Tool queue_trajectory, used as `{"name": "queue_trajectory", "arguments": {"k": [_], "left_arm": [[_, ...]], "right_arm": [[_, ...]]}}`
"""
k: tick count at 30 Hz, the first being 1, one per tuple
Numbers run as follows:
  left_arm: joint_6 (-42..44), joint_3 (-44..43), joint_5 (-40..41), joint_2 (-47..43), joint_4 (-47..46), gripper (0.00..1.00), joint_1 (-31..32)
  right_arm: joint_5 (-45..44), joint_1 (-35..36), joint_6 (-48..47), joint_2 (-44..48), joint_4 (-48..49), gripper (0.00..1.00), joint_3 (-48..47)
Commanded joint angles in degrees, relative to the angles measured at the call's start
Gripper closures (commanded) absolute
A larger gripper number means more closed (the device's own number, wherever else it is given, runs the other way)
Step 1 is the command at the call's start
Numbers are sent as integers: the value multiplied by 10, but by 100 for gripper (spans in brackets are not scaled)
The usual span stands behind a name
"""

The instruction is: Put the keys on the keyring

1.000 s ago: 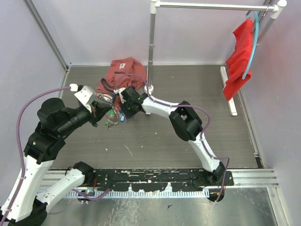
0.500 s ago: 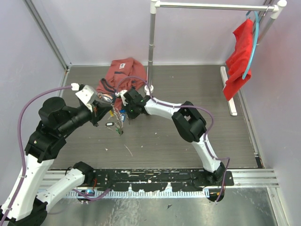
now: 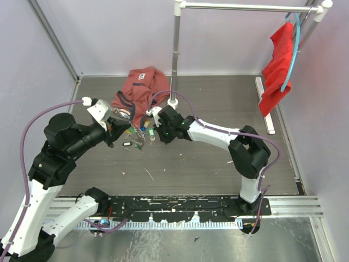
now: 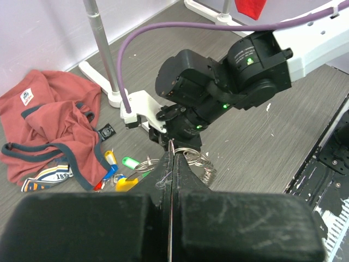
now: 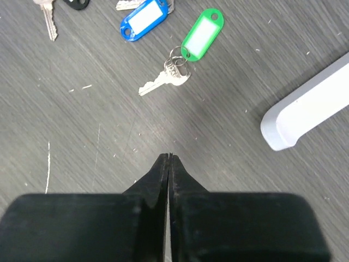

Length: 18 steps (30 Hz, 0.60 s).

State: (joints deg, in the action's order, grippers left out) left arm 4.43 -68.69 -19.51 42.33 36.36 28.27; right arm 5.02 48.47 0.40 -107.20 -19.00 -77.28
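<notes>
My left gripper [image 4: 172, 153] is shut, pinching the thin wire of the keyring [image 4: 200, 161], whose silvery loops hang just past its tip. In the top view it [image 3: 135, 140] sits left of the table's centre. My right gripper [image 5: 167, 157] is shut and empty over bare floor; its fingertips [image 4: 175, 138] are far below the ring. Loose keys lie nearby: a green-tagged key [image 5: 202, 34], a blue-tagged key [image 5: 143, 21] and a black-tagged silver key [image 5: 48, 22]. Yellow [image 4: 110, 158] and green [image 4: 131, 162] tags lie by the shirt.
A crumpled red shirt [image 3: 140, 90] lies behind the keys. A clothes rack's pole [image 3: 175, 54] stands on a white base [image 3: 173, 102] right behind my right wrist. A red cloth [image 3: 277, 65] hangs at the right. A white foot bar [image 5: 305, 109] lies right of my right gripper.
My right arm has swung its elbow to the right and pulled its gripper back a little. The tagged keys dropped from between the grippers and now lie on the floor.
</notes>
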Motion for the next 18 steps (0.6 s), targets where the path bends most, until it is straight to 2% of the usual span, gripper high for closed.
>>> {"name": "queue_trajectory", "arguments": {"k": [1, 4, 6, 9, 13, 18], "left_arm": [[0, 3, -15, -9, -21, 100, -2], [0, 1, -16, -9, -20, 100, -2], [1, -3, -14, -8, -18, 100, -2], [5, -11, 3, -9, -10, 100, -2], [9, -14, 22, -14, -6, 100, -2], [3, -15, 57, -25, -13, 100, -2]], "right_arm": [[21, 0, -2, 48, 35, 90, 31], [71, 0, -46, 36, 42, 65, 17], [68, 0, -72, 9, 32, 60, -17], [45, -4, -62, -35, 3, 58, -97], [-28, 4, 51, -68, 11, 59, -150], [-116, 35, 127, -116, -35, 59, -206]]}}
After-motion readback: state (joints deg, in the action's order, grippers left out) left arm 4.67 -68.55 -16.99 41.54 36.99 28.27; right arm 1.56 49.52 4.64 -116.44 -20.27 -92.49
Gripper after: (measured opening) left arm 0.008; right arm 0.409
